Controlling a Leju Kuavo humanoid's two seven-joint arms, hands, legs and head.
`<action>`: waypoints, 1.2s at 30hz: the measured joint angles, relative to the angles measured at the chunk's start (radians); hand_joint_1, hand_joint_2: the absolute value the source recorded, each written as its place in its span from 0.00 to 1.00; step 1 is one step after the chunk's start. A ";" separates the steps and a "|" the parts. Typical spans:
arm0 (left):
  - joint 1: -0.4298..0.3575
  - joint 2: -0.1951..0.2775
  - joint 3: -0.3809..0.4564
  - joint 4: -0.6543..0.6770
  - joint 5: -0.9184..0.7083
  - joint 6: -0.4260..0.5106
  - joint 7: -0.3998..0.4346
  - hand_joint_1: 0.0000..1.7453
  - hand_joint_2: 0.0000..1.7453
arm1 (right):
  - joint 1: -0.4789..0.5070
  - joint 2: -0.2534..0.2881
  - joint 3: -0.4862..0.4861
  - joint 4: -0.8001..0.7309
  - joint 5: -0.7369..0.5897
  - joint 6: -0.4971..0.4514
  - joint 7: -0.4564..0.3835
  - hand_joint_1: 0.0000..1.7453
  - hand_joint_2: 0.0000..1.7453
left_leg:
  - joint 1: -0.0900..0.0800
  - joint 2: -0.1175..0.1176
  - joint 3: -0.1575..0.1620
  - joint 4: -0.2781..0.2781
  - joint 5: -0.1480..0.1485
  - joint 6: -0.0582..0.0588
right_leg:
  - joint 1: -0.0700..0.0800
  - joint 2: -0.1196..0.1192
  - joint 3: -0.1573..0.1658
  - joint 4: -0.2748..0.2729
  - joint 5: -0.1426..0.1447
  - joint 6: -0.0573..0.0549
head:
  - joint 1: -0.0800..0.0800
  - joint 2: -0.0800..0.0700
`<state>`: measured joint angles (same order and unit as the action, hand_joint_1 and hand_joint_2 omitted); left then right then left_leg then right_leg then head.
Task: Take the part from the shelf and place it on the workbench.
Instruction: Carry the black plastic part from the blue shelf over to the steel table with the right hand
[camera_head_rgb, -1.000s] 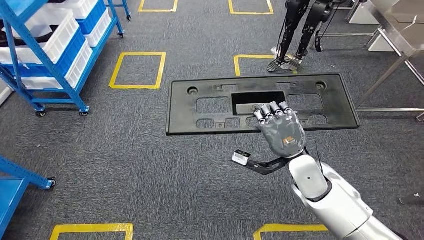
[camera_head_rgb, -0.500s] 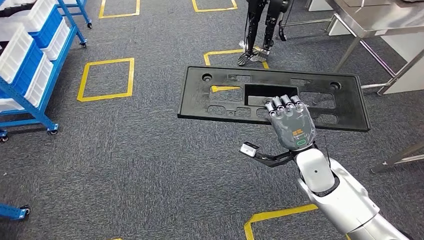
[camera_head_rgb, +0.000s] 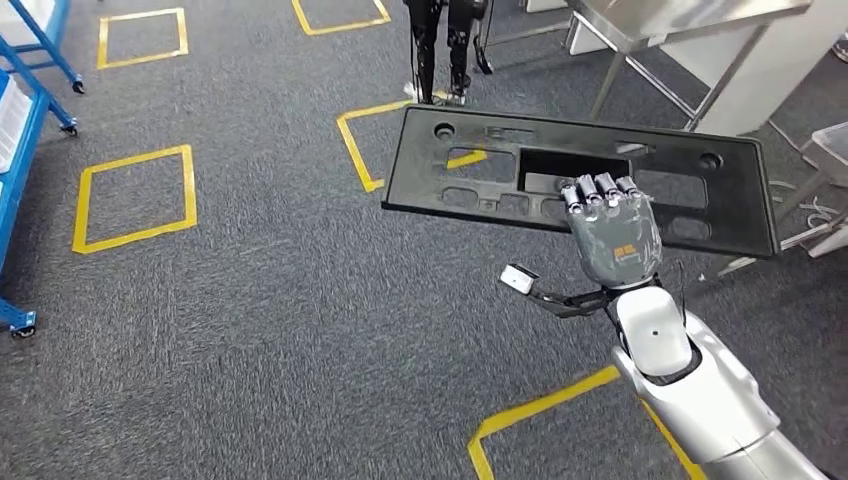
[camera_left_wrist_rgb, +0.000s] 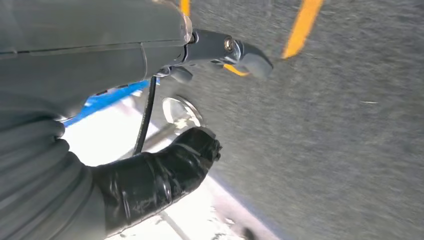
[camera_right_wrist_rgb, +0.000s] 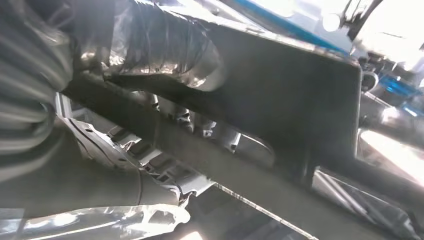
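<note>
The part is a long black plastic panel (camera_head_rgb: 480, 165) with several cut-outs, held level above the carpet in the head view. My right hand (camera_head_rgb: 612, 235) grips its near long edge, fingers hooked over the rim of the central rectangular opening. Close up in the right wrist view, the panel's (camera_right_wrist_rgb: 290, 100) dark underside crosses the picture, with the hand's thumb (camera_right_wrist_rgb: 165, 45) pressed against it. My left hand (camera_left_wrist_rgb: 90, 75) hangs over the carpet, thumb and fingers apart with nothing in them.
A steel workbench (camera_head_rgb: 690, 20) stands at the upper right, its legs (camera_head_rgb: 610, 85) just beyond the panel. Another robot's dark legs (camera_head_rgb: 440, 40) stand behind the panel. Yellow taped squares (camera_head_rgb: 135, 195) mark the grey carpet. A blue shelf rack (camera_head_rgb: 20, 110) sits at the far left edge.
The whole view has swung right: the blue shelf has slid off to the left and the workbench has come nearer. The panel stays in my right hand.
</note>
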<state>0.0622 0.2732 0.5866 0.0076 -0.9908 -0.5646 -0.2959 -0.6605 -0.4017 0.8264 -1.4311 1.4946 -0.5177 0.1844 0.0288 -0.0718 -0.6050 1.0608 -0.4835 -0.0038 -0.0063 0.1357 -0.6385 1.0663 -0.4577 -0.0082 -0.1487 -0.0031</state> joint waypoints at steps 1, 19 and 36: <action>-0.002 0.000 0.004 0.000 -0.004 0.001 0.000 0.00 1.00 | 0.003 0.000 -0.002 -0.002 0.000 0.000 -0.001 1.00 1.00 | -0.001 0.013 0.003 -0.006 0.002 0.007 | 0.000 -0.013 -0.003 0.004 -0.003 0.005 | 0.000 0.000; -0.014 -0.009 0.040 0.000 -0.047 0.007 0.001 0.00 1.00 | 0.000 0.004 -0.014 -0.026 -0.001 0.026 -0.007 1.00 1.00 | -0.008 0.108 0.017 0.066 -0.084 -0.010 | 0.009 -0.147 0.032 -0.057 0.025 -0.029 | 0.001 0.000; -0.018 -0.011 0.078 0.000 -0.098 0.006 0.004 0.00 1.00 | -0.015 0.024 -0.004 -0.030 -0.003 0.040 -0.014 1.00 1.00 | -0.001 0.081 0.021 -0.026 0.000 0.024 | -0.002 -0.123 -0.095 0.199 -0.100 0.029 | 0.001 0.000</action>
<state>0.0446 0.2622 0.6646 0.0080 -1.0890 -0.5584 -0.2917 -0.6752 -0.3779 0.8221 -1.4611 1.4917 -0.4772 0.1705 0.0282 0.0091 -0.5839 1.0350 -0.4831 0.0204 -0.0085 0.0122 -0.7339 1.2654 -0.5580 0.0207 -0.1473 -0.0031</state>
